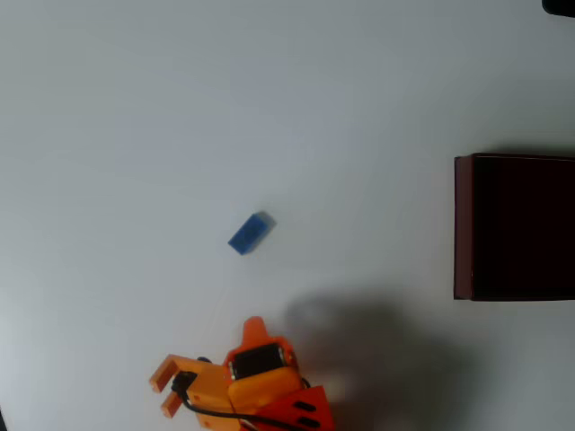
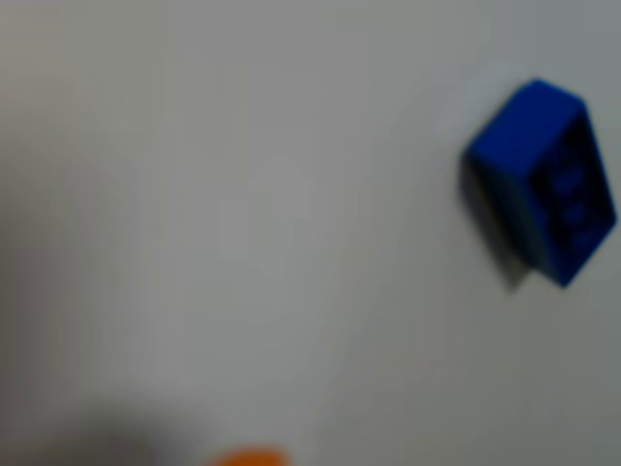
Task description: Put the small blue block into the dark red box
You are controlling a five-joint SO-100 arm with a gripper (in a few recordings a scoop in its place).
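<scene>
The small blue block (image 1: 252,233) lies slantwise on the white table near the middle of the overhead view. The wrist view shows the same block (image 2: 539,180) blurred at the upper right, resting on the table. My orange gripper (image 1: 208,350) sits below the block at the bottom edge, apart from it, with its jaws spread and nothing between them. One orange fingertip (image 2: 247,456) just peeks in at the bottom of the wrist view. The dark red box (image 1: 463,224) stands at the right edge, cut off by the frame, its dark interior showing nothing inside.
The arm casts a soft shadow (image 1: 377,350) on the table between the gripper and the box. A small dark object (image 1: 559,5) shows at the top right corner.
</scene>
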